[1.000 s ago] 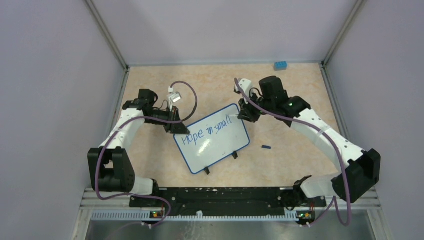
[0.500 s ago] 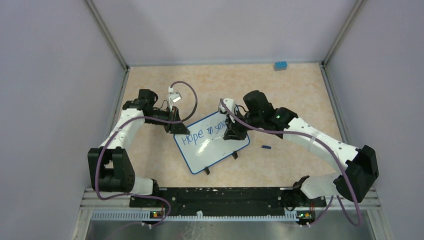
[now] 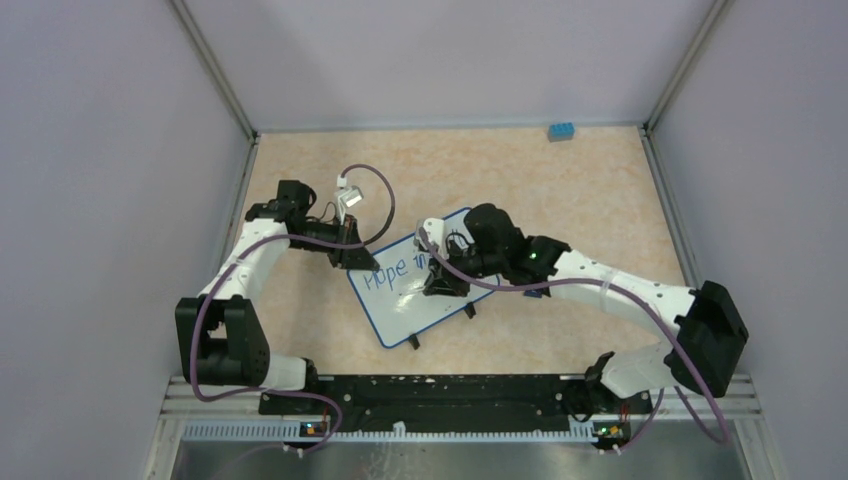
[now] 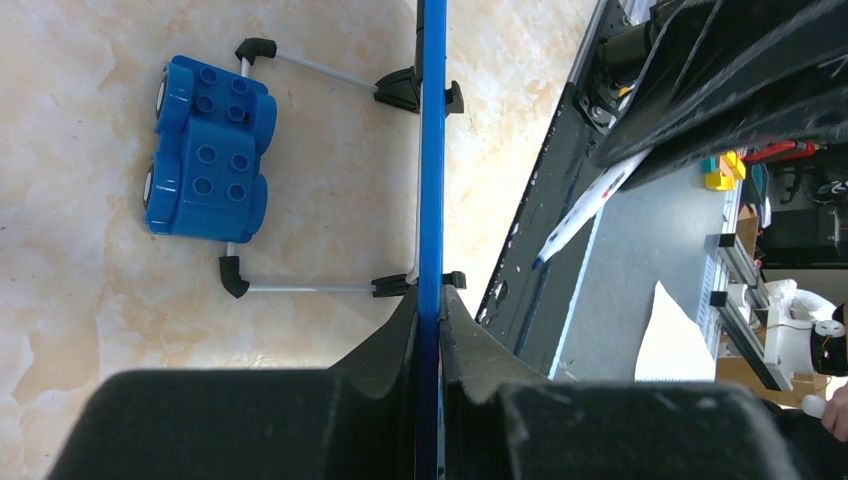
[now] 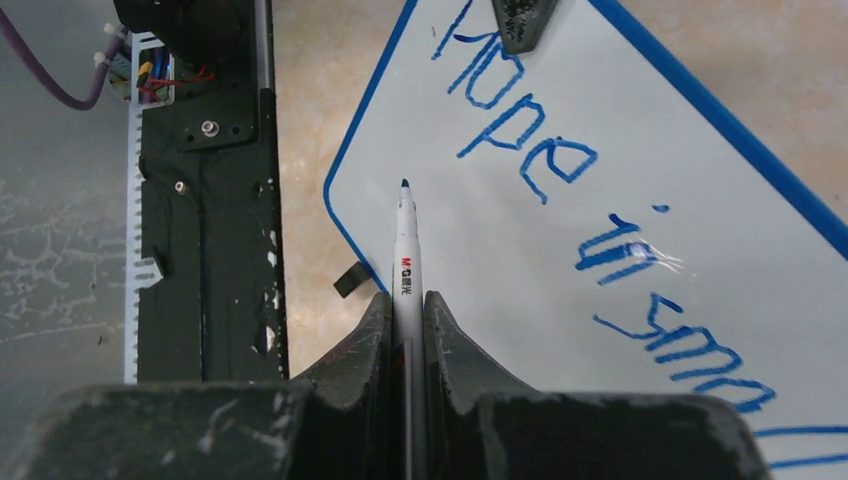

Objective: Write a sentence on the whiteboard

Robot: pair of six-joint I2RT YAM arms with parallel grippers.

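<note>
At the centre of the bench [image 3: 600, 190], the whiteboard [image 3: 400, 312] sits angled, with the left hand [image 4: 430, 312] pinching its rim at the 10 o'clock corner. The right hand [image 5: 408, 312], clamped on a marker [image 5: 405, 245], aims at blank board toward 5 o'clock of the sentence [image 5: 612, 255], "Hope in small". Heavy pen pressure could skid the board or smear fresh ink.

Pale lilac walls [image 3: 100, 150] enclose a beige marbled tabletop [image 3: 600, 190].

Whiteboard [image 3: 405, 312]: small rect. glossy white w/ thin blue rim, rounded corners, black clip feet. It sits mid-worktop [image 3: 590, 190], turned diagonal, right end farther back. Sentence [image 5: 615, 255]: blue handwritten marker along top edge, "Hope in small" legible; rest of face plain white.
</note>
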